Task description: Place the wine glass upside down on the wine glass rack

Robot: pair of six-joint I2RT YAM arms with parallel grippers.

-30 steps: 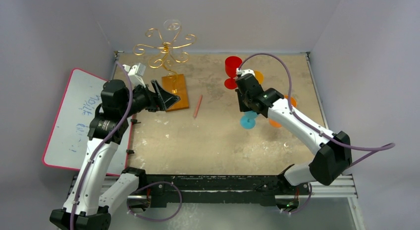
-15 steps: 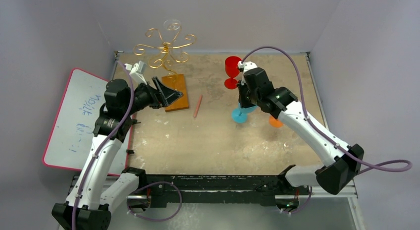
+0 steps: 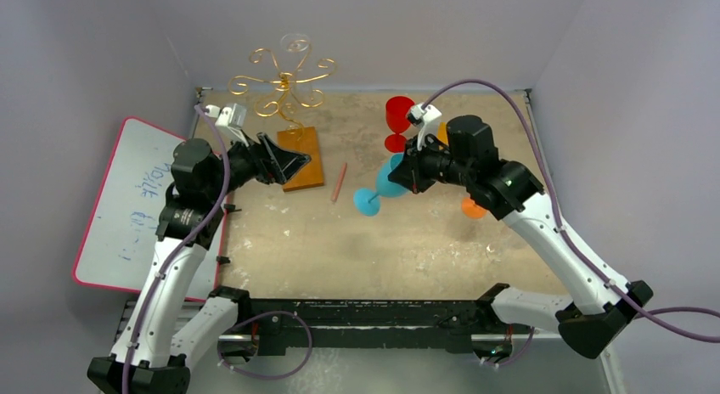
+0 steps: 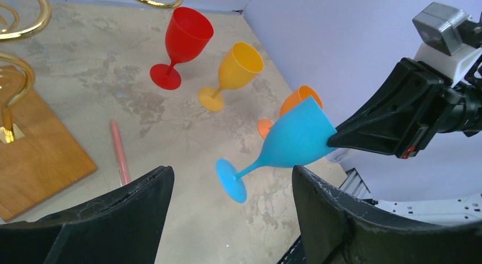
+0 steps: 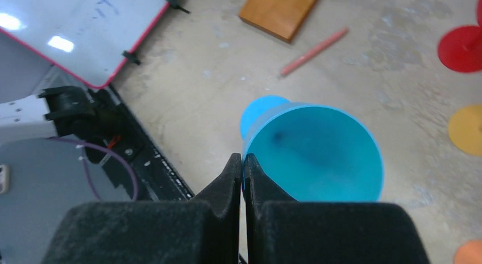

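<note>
My right gripper (image 3: 411, 175) is shut on the rim of a blue wine glass (image 3: 382, 183) and holds it in the air, tilted, foot towards the left. The rim pinch shows in the right wrist view (image 5: 242, 161), with the blue glass (image 5: 312, 153) open towards the camera. The left wrist view shows the same glass (image 4: 290, 141) beyond my open, empty left gripper (image 4: 230, 187). My left gripper (image 3: 293, 165) hovers over the wooden base (image 3: 306, 156) of the gold wire wine glass rack (image 3: 284, 80) at the back left.
A red glass (image 3: 397, 122) stands at the back, with a yellow glass (image 4: 233, 73) and an orange glass (image 3: 472, 209) near it. A pink pencil (image 3: 340, 182) lies on the table. A whiteboard (image 3: 127, 203) lies at the left edge.
My right gripper has lifted the blue glass off the table, tilted it and carried it left towards the middle. My left arm shifted only slightly.
</note>
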